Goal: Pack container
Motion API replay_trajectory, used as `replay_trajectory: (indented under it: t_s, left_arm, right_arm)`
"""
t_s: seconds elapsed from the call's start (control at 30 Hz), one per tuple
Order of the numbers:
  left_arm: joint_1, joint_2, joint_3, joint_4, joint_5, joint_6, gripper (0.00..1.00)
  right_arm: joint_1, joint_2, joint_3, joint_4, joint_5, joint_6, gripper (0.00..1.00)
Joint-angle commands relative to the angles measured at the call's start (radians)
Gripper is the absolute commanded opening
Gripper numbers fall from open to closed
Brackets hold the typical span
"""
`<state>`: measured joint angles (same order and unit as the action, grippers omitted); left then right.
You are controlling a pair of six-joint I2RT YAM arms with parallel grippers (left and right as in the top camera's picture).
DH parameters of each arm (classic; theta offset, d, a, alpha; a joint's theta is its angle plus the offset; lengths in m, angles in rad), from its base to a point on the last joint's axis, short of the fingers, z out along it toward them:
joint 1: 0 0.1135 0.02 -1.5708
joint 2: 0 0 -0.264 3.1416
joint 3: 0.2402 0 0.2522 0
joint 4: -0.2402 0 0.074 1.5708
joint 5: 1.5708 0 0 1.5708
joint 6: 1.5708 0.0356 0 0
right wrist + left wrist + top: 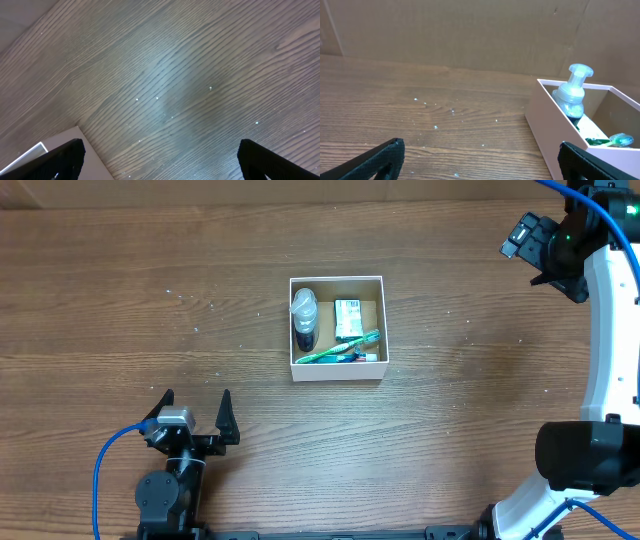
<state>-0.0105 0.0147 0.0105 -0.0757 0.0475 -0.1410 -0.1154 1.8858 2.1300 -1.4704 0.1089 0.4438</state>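
Observation:
The container (336,371), a white-walled square box, sits at the table's middle. In it lie a clear pump bottle (304,318), a small green-and-white box (348,318) and a green toothbrush (340,348). My left gripper (196,404) is open and empty, low at the near left, apart from the container. Its wrist view has the container wall (545,130) and the bottle (572,92) to the right of the open gripper (480,160). My right gripper (527,235) hangs at the far right, open and empty (160,160), above bare wood. A white container corner (92,162) shows at lower left.
A brown cardboard wall (470,30) stands behind the table. The right arm's white links (610,330) run down the right edge. A blue cable (105,470) loops beside the left arm's base. Brown wood surrounds the container on all sides.

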Motion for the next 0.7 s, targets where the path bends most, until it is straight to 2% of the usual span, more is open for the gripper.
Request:
replay_trajectory:
  t_s: [0.0, 0.33, 0.5, 0.67]
  left_arm:
    - [0.011, -0.01, -0.006, 0.0, -0.014, -0.013, 1.0]
    - [0.011, -0.01, -0.006, 0.0, -0.014, -0.013, 1.0]
    - [0.011, -0.01, -0.006, 0.0, -0.014, -0.013, 1.0]
    - [0.011, -0.01, -0.006, 0.0, -0.014, -0.013, 1.0]
  right_arm:
    - [-0.001, -0.005, 0.008, 0.002, 0.01, -0.002, 1.0]
    - [0.003, -0.033, 0.008, 0.002, 0.01, -0.002, 1.0]
    - [0.038, -0.162, 0.004, 0.002, 0.01, -0.002, 1.0]
    - [0.081, -0.354, -0.083, 0.002, 0.01, -0.002, 1.0]
